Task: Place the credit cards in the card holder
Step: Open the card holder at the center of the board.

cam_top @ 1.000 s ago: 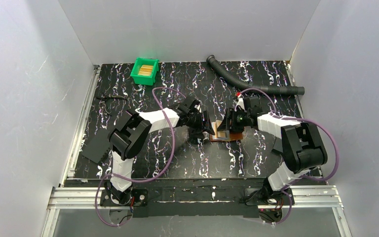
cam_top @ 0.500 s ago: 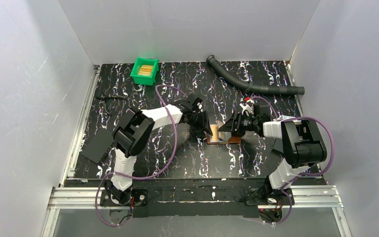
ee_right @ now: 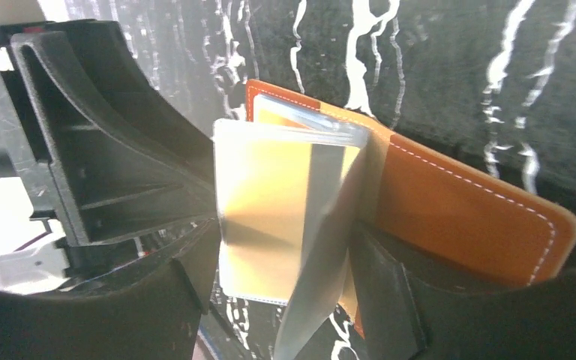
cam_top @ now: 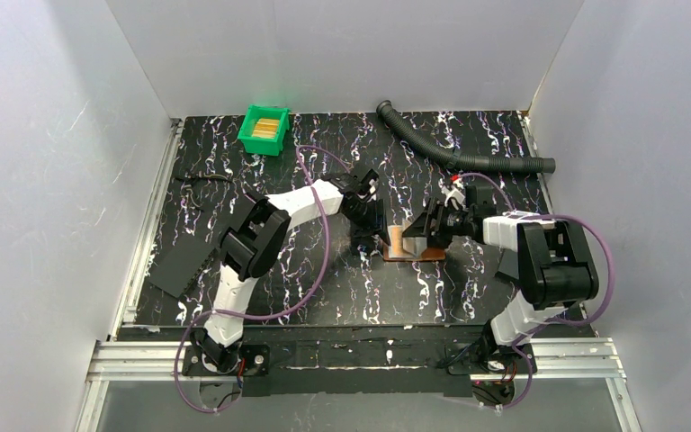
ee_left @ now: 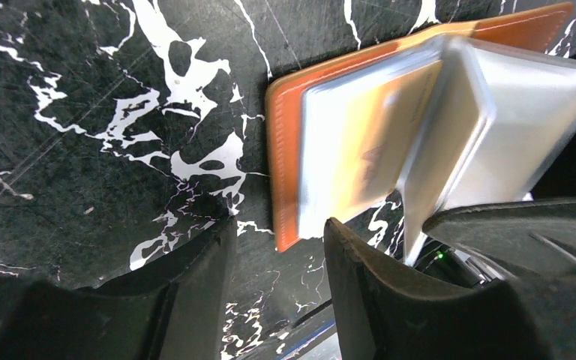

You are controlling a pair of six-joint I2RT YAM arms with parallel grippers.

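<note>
The brown leather card holder (cam_top: 421,253) lies open on the black marbled mat between my two grippers. Its clear inner sleeves (ee_right: 322,195) stand fanned up, and a yellowish card (ee_right: 266,187) sits in one of them. My right gripper (ee_right: 285,259) is open, with the sleeves between its fingers; its right finger rests against the leather flap (ee_right: 465,210). My left gripper (ee_left: 277,232) is open and empty, its fingers straddling the holder's left edge (ee_left: 283,150). In the top view the left gripper (cam_top: 373,236) and right gripper (cam_top: 420,236) flank the holder. More yellowish cards (cam_top: 267,127) lie in the green bin.
The green bin (cam_top: 250,135) stands at the back left. A black corrugated hose (cam_top: 454,151) runs across the back right. A flat black sheet (cam_top: 180,266) lies at the left edge. The left gripper's housing (ee_right: 82,142) fills the right wrist view's left side.
The left arm has shifted only slightly, its gripper still beside the holder. The right gripper has stayed low beside the holder, and the sleeves have been fanned upright.
</note>
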